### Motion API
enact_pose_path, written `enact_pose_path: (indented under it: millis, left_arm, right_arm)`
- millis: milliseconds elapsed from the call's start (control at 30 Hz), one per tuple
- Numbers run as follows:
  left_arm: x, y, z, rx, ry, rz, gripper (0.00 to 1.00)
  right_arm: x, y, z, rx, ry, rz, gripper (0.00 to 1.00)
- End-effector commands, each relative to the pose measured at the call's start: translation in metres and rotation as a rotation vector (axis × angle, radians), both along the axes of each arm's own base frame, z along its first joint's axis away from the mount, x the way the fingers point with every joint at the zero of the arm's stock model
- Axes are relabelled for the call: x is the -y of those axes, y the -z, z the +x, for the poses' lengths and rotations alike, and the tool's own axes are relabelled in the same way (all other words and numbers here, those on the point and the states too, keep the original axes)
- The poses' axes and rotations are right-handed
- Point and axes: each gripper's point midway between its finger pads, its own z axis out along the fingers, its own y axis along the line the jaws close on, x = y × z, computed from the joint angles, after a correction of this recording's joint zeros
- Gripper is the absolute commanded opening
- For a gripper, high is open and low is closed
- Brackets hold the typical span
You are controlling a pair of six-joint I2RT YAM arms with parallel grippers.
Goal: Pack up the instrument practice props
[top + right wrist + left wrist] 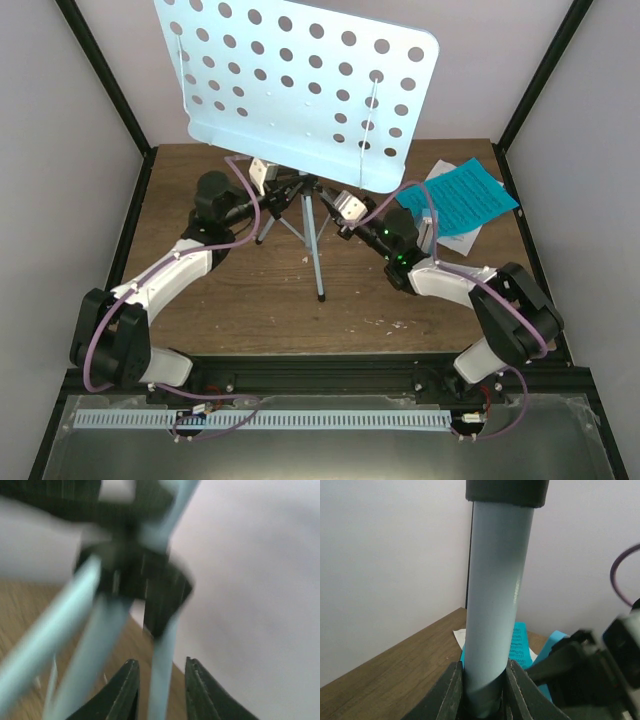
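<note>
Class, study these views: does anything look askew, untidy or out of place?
The sheets lie fanned and crooked at the right rear of the table, not stacked square. White flecks litter the wood near the front edge. The stand itself looks undamaged.

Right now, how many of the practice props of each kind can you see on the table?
Music stand: 1
Pile of music sheets: 1 (cyan on white, overlapping, so single sheets cannot be counted)
Metronome: 1 in view
Total: 3
</note>
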Motion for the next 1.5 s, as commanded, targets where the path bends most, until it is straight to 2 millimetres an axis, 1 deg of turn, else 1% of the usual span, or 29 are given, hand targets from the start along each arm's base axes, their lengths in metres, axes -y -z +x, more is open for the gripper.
enact_pose_path:
  millis: [0,67,133,167,233,267,300,367,467,567,633,700,800,867,967,1067,1133,1200,1267,1367,1467]
  left_arm:
    - [0.004,0.014,0.002,-0.083,0.013,0.018,0.00]
    - [0.004,0.014,0.002,-0.085,0.013,0.020,0.00]
    - [0.005,0.012,0.002,-0.085,0.016,0.020,0.00]
    - [0.005,0.012,0.002,-0.088,0.018,0.021,0.00]
    - [0.006,0.009,0.001,-0.089,0.025,0.020,0.07]
    - [0.006,0.006,0.001,-0.090,0.027,0.016,0.12]
    - [0.006,0.004,0.000,-0.091,0.029,0.013,0.19]
    - [0.004,-0.004,-0.002,-0.089,0.027,-0.002,0.36]
    - [-0.002,-0.019,-0.008,-0.076,0.009,-0.028,0.57]
    - [-0.010,-0.032,-0.018,-0.063,-0.020,-0.050,0.69]
    - [-0.018,-0.037,-0.025,-0.067,-0.050,-0.066,0.74]
    - [-0.028,-0.039,-0.030,-0.100,-0.097,-0.079,0.76]
    - [-0.048,-0.031,-0.035,-0.189,-0.207,-0.102,0.76]
    - [-0.057,-0.023,-0.044,-0.233,-0.234,-0.114,0.76]
    - [-0.063,-0.012,-0.061,-0.284,-0.229,-0.110,0.77]
    - [-0.066,-0.001,-0.072,-0.334,-0.225,-0.095,0.76]
    - [-0.066,0.003,-0.080,-0.364,-0.205,-0.088,0.74]
    - [-0.063,0.011,-0.088,-0.402,-0.171,-0.092,0.71]
    - [-0.059,0.019,-0.093,-0.437,-0.137,-0.111,0.69]
    - [-0.057,0.034,-0.095,-0.476,-0.122,-0.122,0.67]
    - [-0.056,0.041,-0.097,-0.500,-0.111,-0.123,0.66]
  right_arm:
    - [0.029,0.054,0.017,0.000,0.179,-0.203,0.31]
    - [0.032,0.046,0.014,0.017,0.189,-0.185,0.39]
    - [0.035,0.040,0.011,0.004,0.186,-0.149,0.50]
    - [0.035,0.037,0.008,-0.010,0.178,-0.125,0.53]
    - [0.038,0.028,0.000,-0.047,0.156,-0.063,0.59]
    - [0.040,0.023,-0.005,-0.069,0.144,-0.024,0.63]
    - [0.042,0.017,-0.010,-0.093,0.134,0.016,0.67]
    - [0.045,0.013,-0.019,-0.177,0.100,0.079,0.74]
    - [0.052,0.002,-0.030,-0.298,0.080,0.170,0.88]
    - [0.064,-0.001,-0.034,-0.404,0.084,0.246,0.94]
    - [0.071,0.002,-0.037,-0.469,0.061,0.272,0.95]
    - [0.079,0.002,-0.037,-0.528,0.022,0.299,0.95]
    - [0.088,0.000,-0.031,-0.632,-0.046,0.333,0.95]
    - [0.089,-0.003,-0.025,-0.707,-0.114,0.352,0.93]
    - [0.080,-0.019,-0.024,-0.744,-0.244,0.356,0.89]
    - [0.069,-0.036,-0.021,-0.735,-0.342,0.356,0.88]
    - [0.063,-0.048,-0.017,-0.720,-0.391,0.351,0.86]
    - [0.055,-0.058,-0.013,-0.711,-0.454,0.333,0.82]
    - [0.047,-0.067,-0.012,-0.704,-0.527,0.309,0.79]
    - [0.035,-0.079,-0.011,-0.687,-0.627,0.274,0.76]
    - [0.022,-0.085,-0.010,-0.698,-0.734,0.218,0.71]
